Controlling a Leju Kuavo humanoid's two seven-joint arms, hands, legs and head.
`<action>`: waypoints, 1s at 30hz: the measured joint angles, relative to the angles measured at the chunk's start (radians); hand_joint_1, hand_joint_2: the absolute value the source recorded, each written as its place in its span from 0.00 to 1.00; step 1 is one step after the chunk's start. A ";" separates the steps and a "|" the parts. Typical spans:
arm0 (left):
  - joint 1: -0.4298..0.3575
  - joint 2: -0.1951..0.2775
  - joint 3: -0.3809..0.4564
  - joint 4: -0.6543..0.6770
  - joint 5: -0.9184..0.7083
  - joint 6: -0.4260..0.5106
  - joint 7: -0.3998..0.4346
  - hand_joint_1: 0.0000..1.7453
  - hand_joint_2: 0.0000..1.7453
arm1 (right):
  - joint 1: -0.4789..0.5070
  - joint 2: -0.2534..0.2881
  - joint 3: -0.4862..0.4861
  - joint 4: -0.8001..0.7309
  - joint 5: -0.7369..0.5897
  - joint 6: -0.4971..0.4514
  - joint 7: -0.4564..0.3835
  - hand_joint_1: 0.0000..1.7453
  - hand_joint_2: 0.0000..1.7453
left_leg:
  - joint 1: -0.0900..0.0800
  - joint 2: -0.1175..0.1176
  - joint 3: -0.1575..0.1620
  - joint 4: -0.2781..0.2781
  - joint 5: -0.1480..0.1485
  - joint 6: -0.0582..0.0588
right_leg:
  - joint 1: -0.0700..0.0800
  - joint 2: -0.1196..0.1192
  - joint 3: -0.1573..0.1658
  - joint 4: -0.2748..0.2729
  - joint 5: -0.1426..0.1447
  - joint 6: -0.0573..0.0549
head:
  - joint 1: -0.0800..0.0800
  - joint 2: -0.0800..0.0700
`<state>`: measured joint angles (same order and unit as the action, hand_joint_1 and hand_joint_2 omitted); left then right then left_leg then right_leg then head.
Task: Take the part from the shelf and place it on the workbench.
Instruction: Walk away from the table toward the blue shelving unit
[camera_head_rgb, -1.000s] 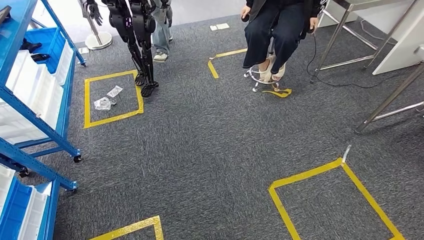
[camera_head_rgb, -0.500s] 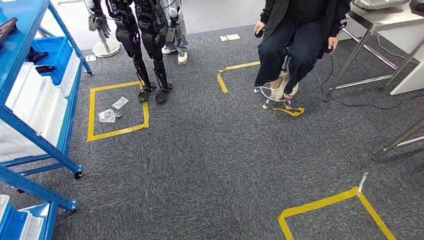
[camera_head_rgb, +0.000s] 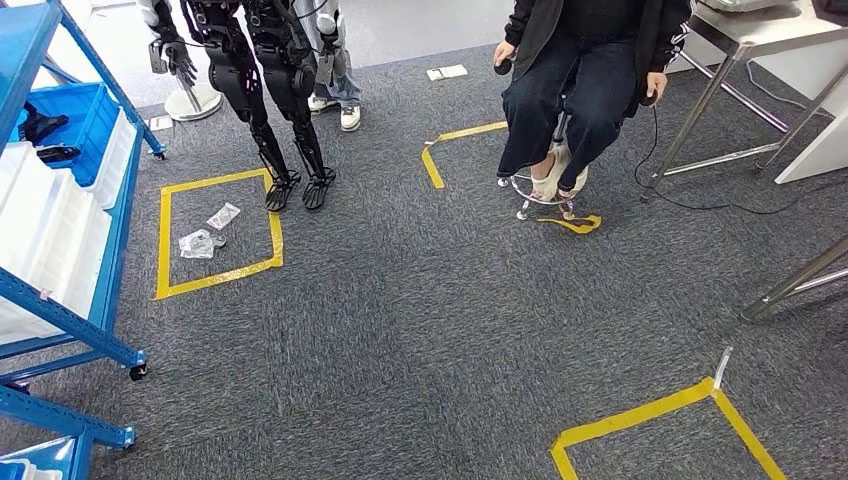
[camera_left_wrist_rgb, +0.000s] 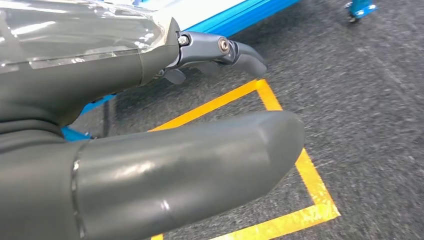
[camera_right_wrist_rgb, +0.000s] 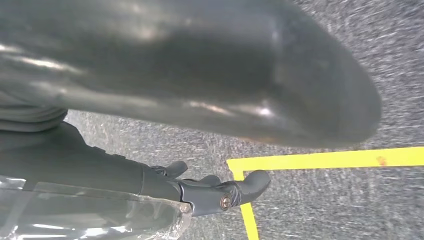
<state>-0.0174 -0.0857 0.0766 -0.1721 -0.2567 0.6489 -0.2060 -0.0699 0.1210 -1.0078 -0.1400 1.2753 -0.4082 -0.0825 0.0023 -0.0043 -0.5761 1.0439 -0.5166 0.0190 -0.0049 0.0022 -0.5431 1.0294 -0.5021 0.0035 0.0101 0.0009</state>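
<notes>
A blue shelf (camera_head_rgb: 62, 255) with white and blue bins stands at the left of the head view. Dark parts (camera_head_rgb: 40, 126) lie in its blue bin (camera_head_rgb: 95, 115). Metal legs of a workbench (camera_head_rgb: 792, 288) cross the right edge. In the left wrist view my left hand (camera_left_wrist_rgb: 150, 125) hangs over the carpet, thumb and fingers (camera_left_wrist_rgb: 240, 52) apart, nothing between them. My right hand (camera_right_wrist_rgb: 200, 150) looks the same in the right wrist view, its fingers (camera_right_wrist_rgb: 235, 192) away from the thumb. Clear film (camera_left_wrist_rgb: 80, 30) lies over each hand's cover.
Another humanoid robot (camera_head_rgb: 265, 90) stands beside a yellow tape square (camera_head_rgb: 162, 240) holding two clear bags (camera_head_rgb: 197, 243). A person sits on a stool (camera_head_rgb: 540, 190) at the back. A steel table (camera_head_rgb: 740, 40) stands at the far right. More yellow tape (camera_head_rgb: 640, 415) marks the grey carpet.
The whole picture has shifted: the camera has moved, so the shelf sits further left and less of it shows. The other robot and the seated person show more fully.
</notes>
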 joint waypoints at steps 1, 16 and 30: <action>0.000 0.000 0.000 0.000 0.001 0.000 0.001 0.00 0.00 | 0.000 0.001 -0.001 0.000 -0.004 0.004 0.000 0.00 0.00 | -0.004 0.000 -0.001 0.000 -0.003 0.006 | 0.001 0.000 -0.001 -0.001 -0.003 0.005 | 0.000 0.000; -0.001 -0.002 0.001 0.000 0.002 0.001 0.002 0.00 0.00 | -0.003 0.000 -0.019 0.000 -0.023 0.025 -0.007 0.00 0.00 | -0.004 0.044 0.044 -0.028 0.007 0.009 | -0.008 -0.037 -0.014 -0.002 0.006 0.047 | 0.000 0.000; 0.001 -0.002 0.001 0.000 0.006 0.000 0.003 0.00 0.00 | -0.006 -0.002 -0.026 0.000 -0.030 0.045 -0.009 0.00 0.00 | 0.009 -0.079 0.023 0.005 0.008 0.009 | -0.006 0.086 -0.011 -0.005 0.017 0.013 | -0.001 0.000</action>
<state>-0.0165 -0.0875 0.0776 -0.1724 -0.2512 0.6494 -0.2029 -0.0758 0.1187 -1.0333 -0.1400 1.2453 -0.3636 -0.0916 0.0108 -0.0831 -0.5533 1.0485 -0.5086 0.0279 -0.0113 0.0879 -0.5542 1.0239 -0.4855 0.0162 0.0092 0.0008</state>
